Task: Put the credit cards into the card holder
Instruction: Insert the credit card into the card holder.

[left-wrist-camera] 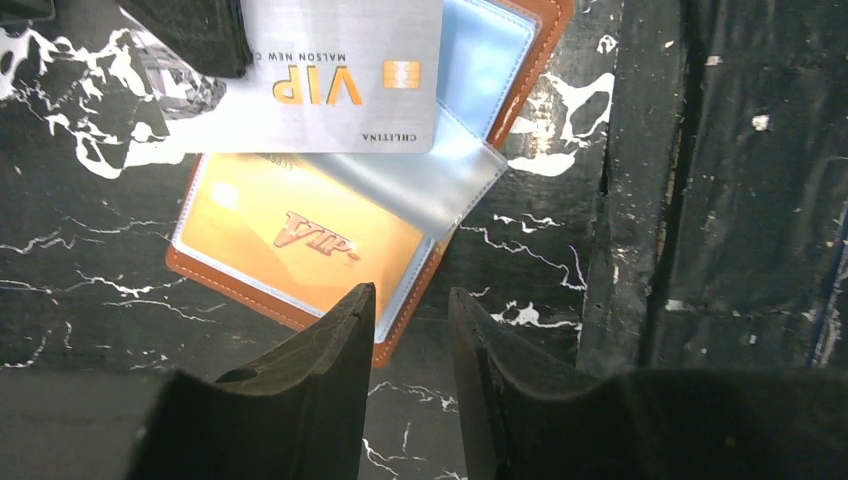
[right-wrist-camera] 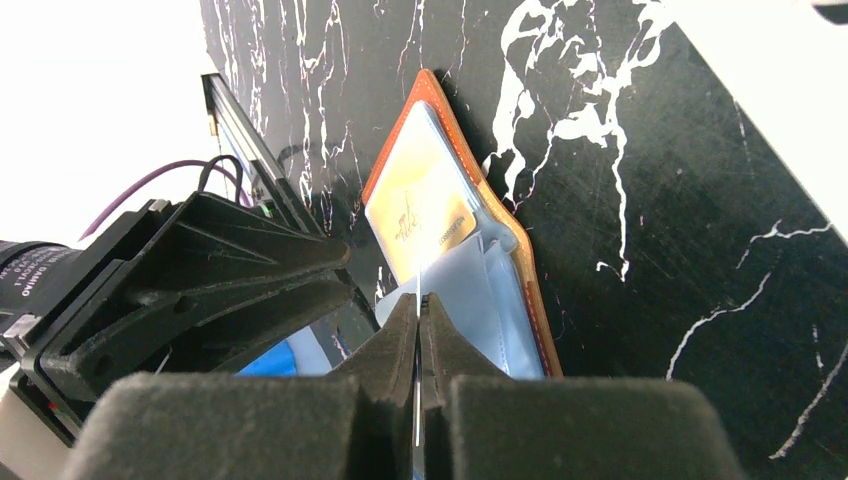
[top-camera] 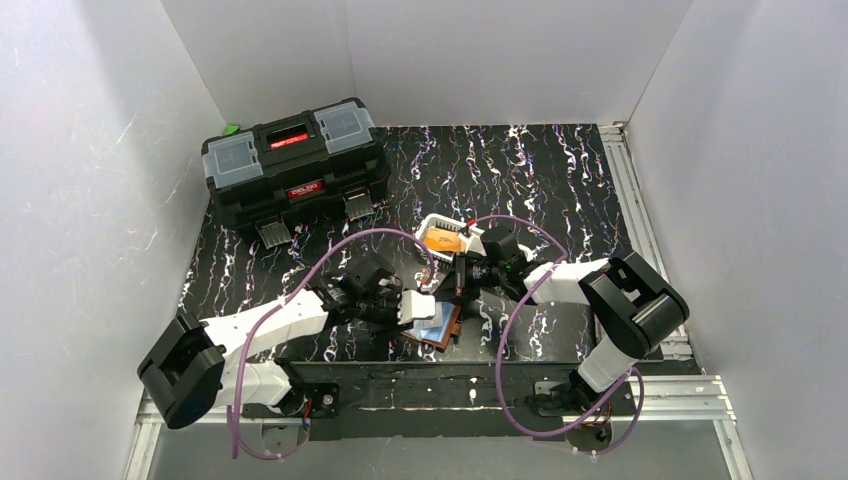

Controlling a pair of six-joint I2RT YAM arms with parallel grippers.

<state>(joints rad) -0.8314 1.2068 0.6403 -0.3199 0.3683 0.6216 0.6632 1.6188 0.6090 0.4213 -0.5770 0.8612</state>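
The brown card holder (left-wrist-camera: 288,307) lies open on the black table near its front edge; it also shows in the top view (top-camera: 446,331). A gold VIP card (left-wrist-camera: 300,240) sits in one clear sleeve, and another sleeve (left-wrist-camera: 430,180) stands lifted. My right gripper (right-wrist-camera: 418,298) is shut on a silver VIP card (left-wrist-camera: 330,75), seen edge-on in the right wrist view (right-wrist-camera: 417,288) just above the sleeves. My left gripper (left-wrist-camera: 412,300) is open and empty, with one fingertip (left-wrist-camera: 345,325) over the holder's near corner. More orange cards (top-camera: 441,241) lie in the white basket.
The white slotted basket (top-camera: 432,222) stands just behind the grippers. A big black toolbox (top-camera: 295,165) sits at the back left. Metal rails run along the right edge (top-camera: 640,220) and the front edge (top-camera: 450,385). White walls close in three sides.
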